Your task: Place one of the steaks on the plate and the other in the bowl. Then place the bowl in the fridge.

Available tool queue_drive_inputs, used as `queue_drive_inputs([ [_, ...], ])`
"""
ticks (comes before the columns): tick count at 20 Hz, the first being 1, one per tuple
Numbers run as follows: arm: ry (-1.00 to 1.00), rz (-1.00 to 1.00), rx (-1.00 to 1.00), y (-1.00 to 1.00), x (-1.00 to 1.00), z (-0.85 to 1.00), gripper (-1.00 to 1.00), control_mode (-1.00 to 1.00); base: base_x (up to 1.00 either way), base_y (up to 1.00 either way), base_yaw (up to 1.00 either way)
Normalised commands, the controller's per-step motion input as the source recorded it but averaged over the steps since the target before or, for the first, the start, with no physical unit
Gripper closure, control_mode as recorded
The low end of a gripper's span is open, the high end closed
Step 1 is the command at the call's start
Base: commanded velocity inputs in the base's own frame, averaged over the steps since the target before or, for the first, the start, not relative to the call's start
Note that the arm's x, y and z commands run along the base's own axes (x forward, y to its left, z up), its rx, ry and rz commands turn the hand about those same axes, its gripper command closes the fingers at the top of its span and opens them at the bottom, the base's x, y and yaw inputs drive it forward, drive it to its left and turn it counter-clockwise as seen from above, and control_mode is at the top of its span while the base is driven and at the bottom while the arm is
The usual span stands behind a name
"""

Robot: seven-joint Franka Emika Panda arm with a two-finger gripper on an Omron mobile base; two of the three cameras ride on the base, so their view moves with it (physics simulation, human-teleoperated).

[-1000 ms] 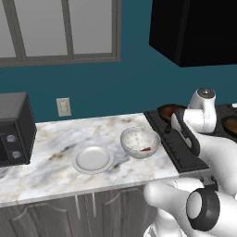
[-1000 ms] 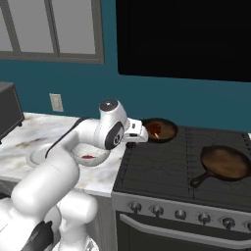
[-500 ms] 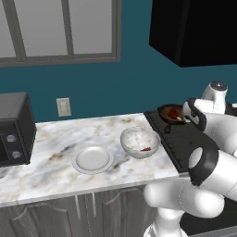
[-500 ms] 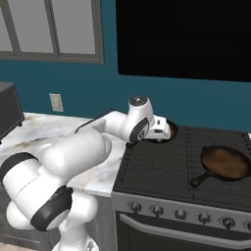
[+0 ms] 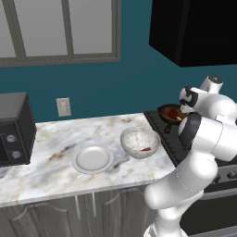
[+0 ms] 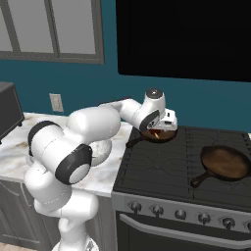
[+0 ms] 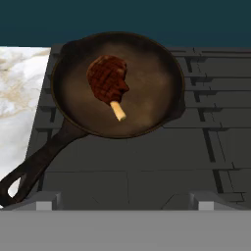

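Claw (image 7: pixel 125 208) hung released above the cast-iron skillet (image 7: pixel 147 73) holding the bone-in steak (image 7: pixel 108 81), best gripped by dropping straight down and straddling its meaty middle rather than the bone.

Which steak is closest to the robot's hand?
The dark brown steak with the bone tip, in the skillet under the gripper. The red one lies in the bowl.

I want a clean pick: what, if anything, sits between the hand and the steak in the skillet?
Nothing visible does. The open hand hangs above the stove, looking down at the steak, which lies uncovered in the skillet. Only the skillet's low rim surrounds it.
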Motion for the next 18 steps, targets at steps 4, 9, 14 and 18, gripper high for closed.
queue_drive_inputs([
  [4,0.00,0.00,0.00,0.00,0.50,-0.09,-1.00,-1.00,0.00,0.00,0.00],
  [9,0.00,0.00,0.00,0.00,0.54,-0.26,-1.00,-1.00,0.00,0.00,0.00],
  [14,0.00,0.00,0.00,0.01,0.60,-0.41,-1.00,-1.00,0.00,0.00,0.00],
  [18,0.00,0.00,0.00,0.00,0.49,-0.20,-1.00,-1.00,0.00,0.00,0.00],
])
